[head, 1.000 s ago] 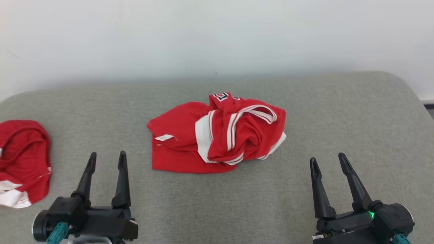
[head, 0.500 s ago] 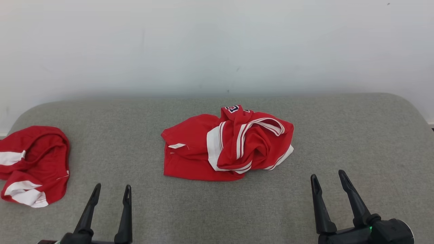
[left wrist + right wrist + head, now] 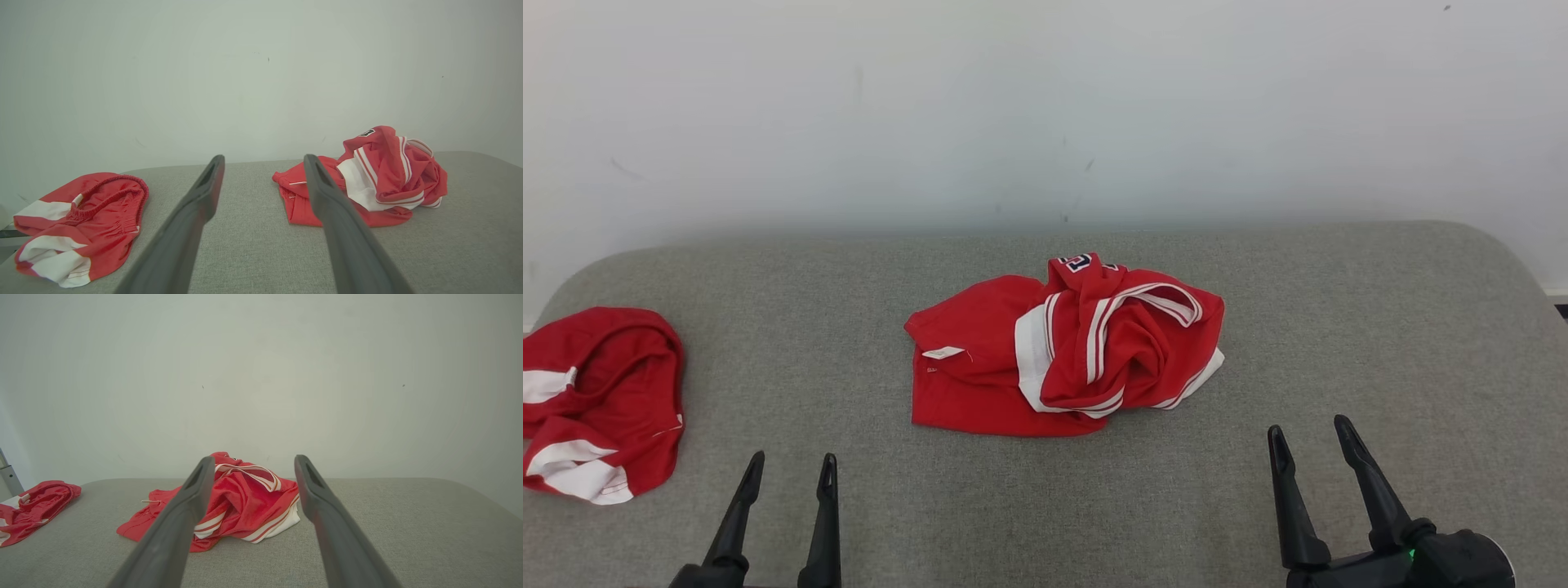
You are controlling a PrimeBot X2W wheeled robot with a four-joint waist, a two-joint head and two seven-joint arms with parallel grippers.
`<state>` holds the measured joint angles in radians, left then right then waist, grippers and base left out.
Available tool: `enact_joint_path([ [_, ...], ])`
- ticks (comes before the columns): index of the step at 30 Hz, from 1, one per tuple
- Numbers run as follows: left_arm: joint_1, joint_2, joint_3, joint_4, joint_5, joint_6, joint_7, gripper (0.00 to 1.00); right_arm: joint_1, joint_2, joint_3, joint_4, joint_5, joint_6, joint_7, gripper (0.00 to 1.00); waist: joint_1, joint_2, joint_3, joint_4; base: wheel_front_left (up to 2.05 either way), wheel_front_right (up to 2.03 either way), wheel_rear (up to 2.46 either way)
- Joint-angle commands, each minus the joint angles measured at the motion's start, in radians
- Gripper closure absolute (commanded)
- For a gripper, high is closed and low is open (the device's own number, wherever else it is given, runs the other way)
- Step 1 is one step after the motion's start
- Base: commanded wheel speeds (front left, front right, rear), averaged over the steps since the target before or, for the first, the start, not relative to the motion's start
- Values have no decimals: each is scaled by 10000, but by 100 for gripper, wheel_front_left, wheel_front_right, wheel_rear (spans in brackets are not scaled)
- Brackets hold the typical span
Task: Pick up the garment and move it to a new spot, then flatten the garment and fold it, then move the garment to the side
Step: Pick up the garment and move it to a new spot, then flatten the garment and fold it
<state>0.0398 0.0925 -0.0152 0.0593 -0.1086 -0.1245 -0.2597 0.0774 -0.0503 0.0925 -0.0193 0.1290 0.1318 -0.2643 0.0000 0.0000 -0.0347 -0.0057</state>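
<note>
A crumpled red garment with white bands and stripes lies in a heap at the middle of the grey padded surface; it also appears as the red garment in the left wrist view and the red garment in the right wrist view. My left gripper stands open near the front left, well short of the heap, nothing between its fingers. Off to the front right, my right gripper is open and holds nothing. Both point toward the wall.
A second red and white garment with an elastic waistband lies bunched at the surface's left edge, also seen as the second garment. A pale wall rises directly behind the surface. The surface's corners are rounded.
The head camera has tilted up, so the whole picture slid downward and more wall shows. Both grippers sit lower in the picture. The garments lie as before.
</note>
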Motion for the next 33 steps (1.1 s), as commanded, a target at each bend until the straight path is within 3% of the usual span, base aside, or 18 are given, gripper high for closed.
enact_joint_path([
  [1, -85, -63, 50, 0, 31, -64, -53, 0, -20, 1, 10, 19, -20, -21, -12, 0, 0, 0, 4, 1, 0, 0, 0],
  [23, -228, -82, -215, 259, 66, -57, -53, 0, -142, 3, 132, 1, 24, -21, -12, 0, 0, 0, 76, -112, 0, 0, 0],
  [33, -1486, 548, -1923, 1493, -457, -54, -53, 0, -400, 3, 320, -44, -59, -22, -12, 0, 0, 0, 498, -596, 0, 0, 0],
])
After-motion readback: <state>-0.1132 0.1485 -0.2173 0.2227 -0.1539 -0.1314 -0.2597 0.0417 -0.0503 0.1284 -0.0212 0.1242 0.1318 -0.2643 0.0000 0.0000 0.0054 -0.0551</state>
